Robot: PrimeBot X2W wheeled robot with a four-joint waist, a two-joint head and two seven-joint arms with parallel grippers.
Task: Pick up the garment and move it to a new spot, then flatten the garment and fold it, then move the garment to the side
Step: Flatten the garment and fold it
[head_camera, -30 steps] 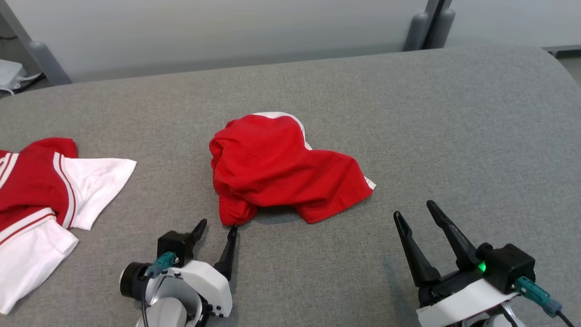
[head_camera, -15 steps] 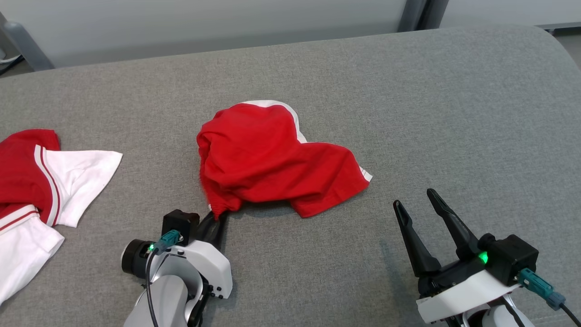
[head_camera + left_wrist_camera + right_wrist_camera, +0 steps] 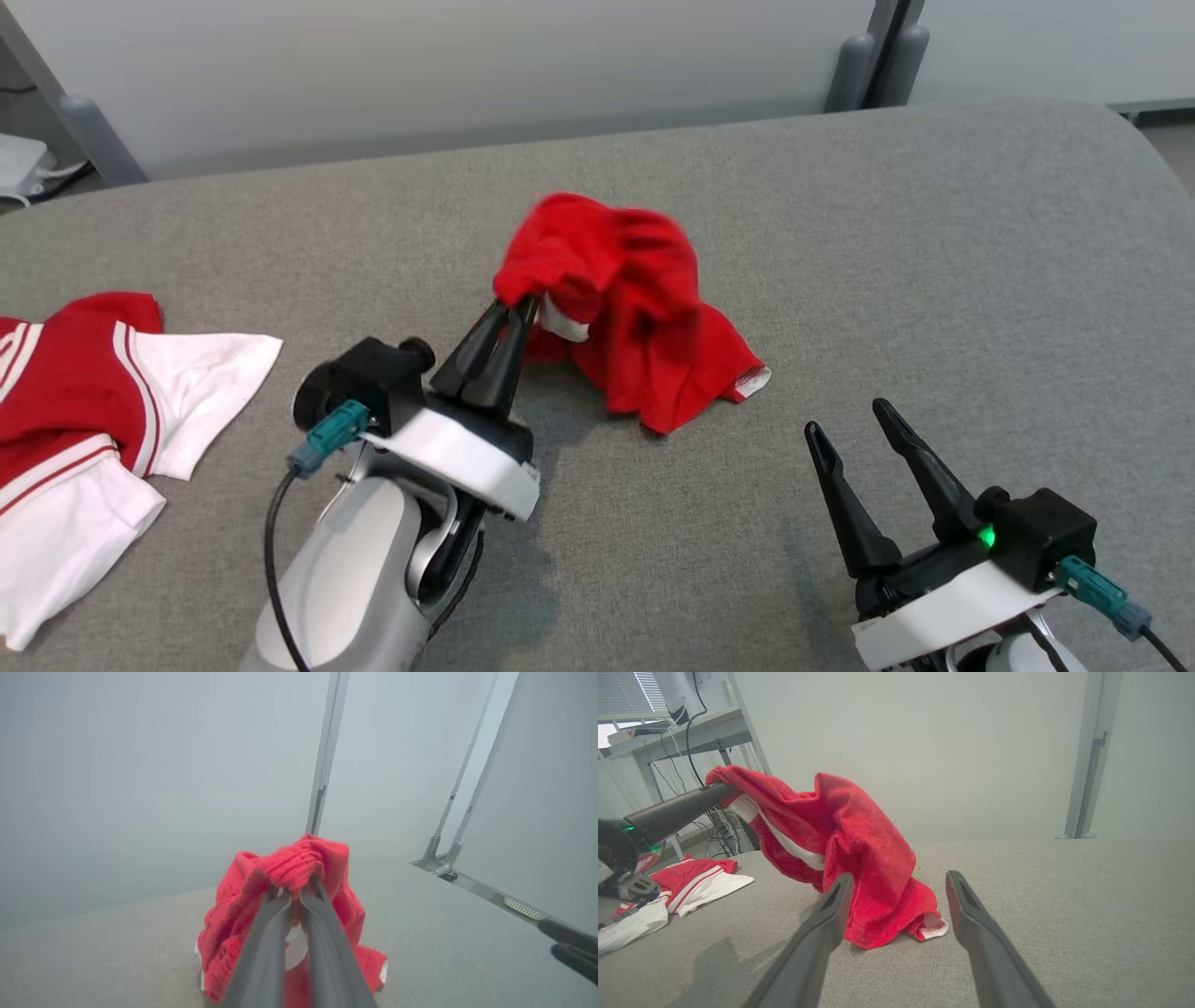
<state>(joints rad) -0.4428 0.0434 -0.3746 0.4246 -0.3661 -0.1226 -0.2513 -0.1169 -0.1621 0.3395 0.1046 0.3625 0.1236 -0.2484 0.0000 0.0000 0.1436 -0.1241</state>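
Observation:
The garment [image 3: 635,299] is a red piece with white trim, bunched up in the middle of the grey surface. My left gripper [image 3: 518,303] is shut on its ribbed edge and holds that end raised, while the lower end still rests on the surface. In the left wrist view the closed fingers pinch the red garment [image 3: 299,868] at its top fold. From the right wrist view the garment [image 3: 850,844] hangs from the left fingers [image 3: 677,809]. My right gripper [image 3: 845,420] stands open at the lower right, apart from the cloth, with nothing between its fingers.
A second red and white garment [image 3: 84,411] lies spread at the left edge of the grey padded surface [image 3: 934,280]. Metal frame posts [image 3: 854,70] stand behind the far edge. A desk with cables [image 3: 691,732] shows beyond the left side.
My left gripper closed on the garment's near edge and lifted it up and away from me, so the flat heap now hangs bunched. The right gripper stayed put.

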